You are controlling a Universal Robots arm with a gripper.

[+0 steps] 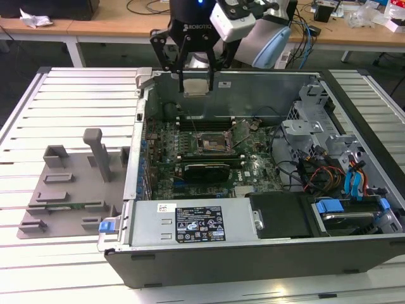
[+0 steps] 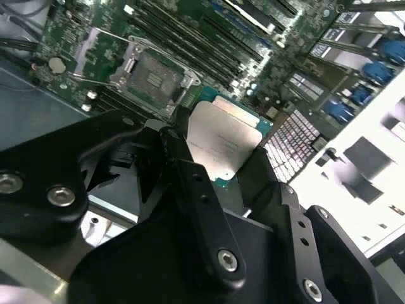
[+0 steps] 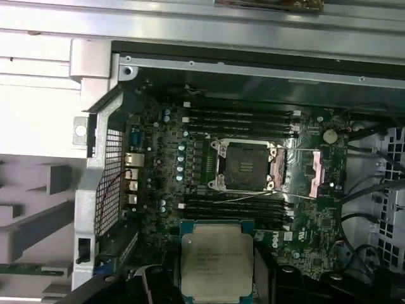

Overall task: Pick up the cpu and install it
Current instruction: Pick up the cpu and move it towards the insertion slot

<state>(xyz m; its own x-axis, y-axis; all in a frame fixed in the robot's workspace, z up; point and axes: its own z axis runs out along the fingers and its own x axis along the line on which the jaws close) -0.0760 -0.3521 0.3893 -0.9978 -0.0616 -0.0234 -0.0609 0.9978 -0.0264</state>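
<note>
**Chip aloft, socket waiting.** The robot's black two-fingered claw [image 1: 196,87] hangs over the far wall of an open dark-grey computer case [image 1: 253,256]. Its fingers are clamped on opposite edges of the cpu [image 3: 217,258], a small flat square chip with a pale silver metal top and a green rim.

The pickup looks done: the chip is in the air with its metal face toward the wrist cameras, touching nothing but the fingers. The installing is left.

The dark square socket [image 3: 245,166], ringed by its metal frame, sits bare on the green motherboard [image 1: 256,168]. It lies lower down inside the case and well apart from the chip. Its hinged metal plate [image 3: 316,171] appears folded aside and a thin wire lever [image 3: 304,150] lies unlatched, so the seat looks open.

Rows of long black memory slots [image 3: 240,117] flank the socket on two sides. A silver labelled power-supply box [image 1: 190,221] fills the near end of the case, and orange and blue cables [image 1: 329,174] tangle toward the exterior view's right.

A grey moulded parts holder [image 1: 69,183] rests on the white slatted tabletop [image 1: 69,88], beside the case on the exterior view's left. The case wall under the claw and the loose lever by the socket look the likeliest obstacles.
</note>
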